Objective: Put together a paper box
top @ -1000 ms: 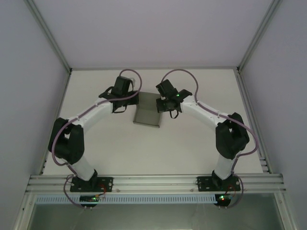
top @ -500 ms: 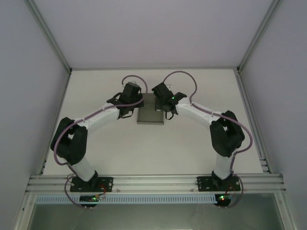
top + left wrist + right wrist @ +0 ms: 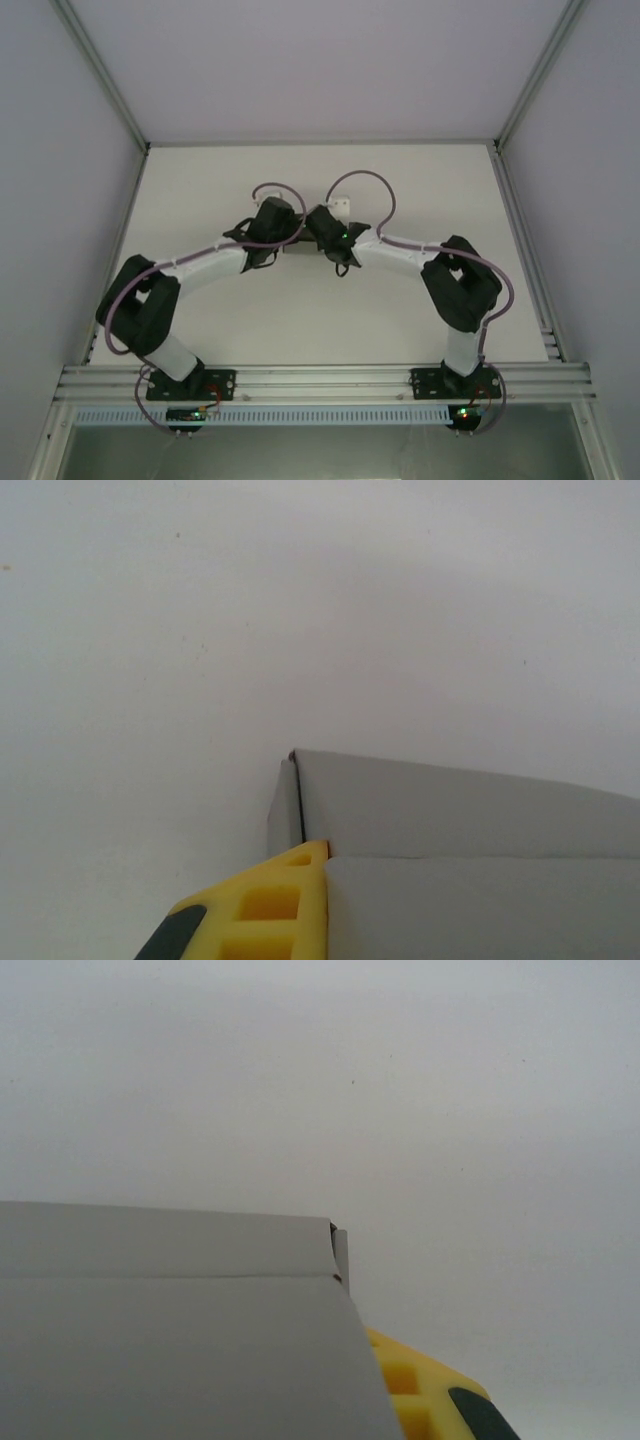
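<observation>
The paper box (image 3: 300, 252) is plain grey cardboard, and from above it is a thin sliver between the two wrists. My left gripper (image 3: 287, 244) is at its left end and my right gripper (image 3: 316, 248) at its right end, both shut on its cardboard. In the left wrist view a folded grey panel of the paper box (image 3: 470, 820) lies against the inner face of one yellow finger (image 3: 270, 905) and hides the other. In the right wrist view the paper box (image 3: 170, 1310) covers the left and lower part, beside one yellow finger (image 3: 415, 1385).
The white table (image 3: 400, 180) spreads out on all sides of the box. Aluminium rails (image 3: 320, 380) run along the near edge by the arm bases, and the enclosure walls (image 3: 60, 200) close in left, right and behind.
Both arms have pulled back toward the near side and drawn closer together. The far part of the box has folded toward the near side, and the box now shows far less of its surface from above.
</observation>
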Robot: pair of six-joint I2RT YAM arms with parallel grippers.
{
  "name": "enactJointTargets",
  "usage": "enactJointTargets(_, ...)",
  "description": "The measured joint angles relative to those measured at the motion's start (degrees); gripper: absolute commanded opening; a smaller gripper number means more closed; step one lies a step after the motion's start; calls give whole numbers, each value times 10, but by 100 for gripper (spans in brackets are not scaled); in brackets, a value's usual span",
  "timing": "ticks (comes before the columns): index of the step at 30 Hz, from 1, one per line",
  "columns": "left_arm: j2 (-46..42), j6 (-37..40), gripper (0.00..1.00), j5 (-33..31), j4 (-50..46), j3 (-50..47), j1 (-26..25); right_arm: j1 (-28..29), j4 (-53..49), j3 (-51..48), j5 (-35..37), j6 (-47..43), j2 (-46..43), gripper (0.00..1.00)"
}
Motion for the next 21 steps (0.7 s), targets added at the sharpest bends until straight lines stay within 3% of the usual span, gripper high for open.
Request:
enactJointTargets(7,-36,5,38,17,-41,-31,-8,13,59,-53,13,-28,-23,0)
enactJointTargets(9,-46,10,55,16,-76,-24,-9,15,64,-58,16,-37,-24,0)
enactJointTargets(13,-75,17,100,17,-144,12,-9,18,78,-70,19,-50,-29,0)
enactJointTargets(18,-120,20,100,52,-201,51,6,19,82,-72,21,-54,-29,0)
enactJointTargets(21,-125,24,100,104,-242,102,58,20,82,-72,21,-61,-29,3)
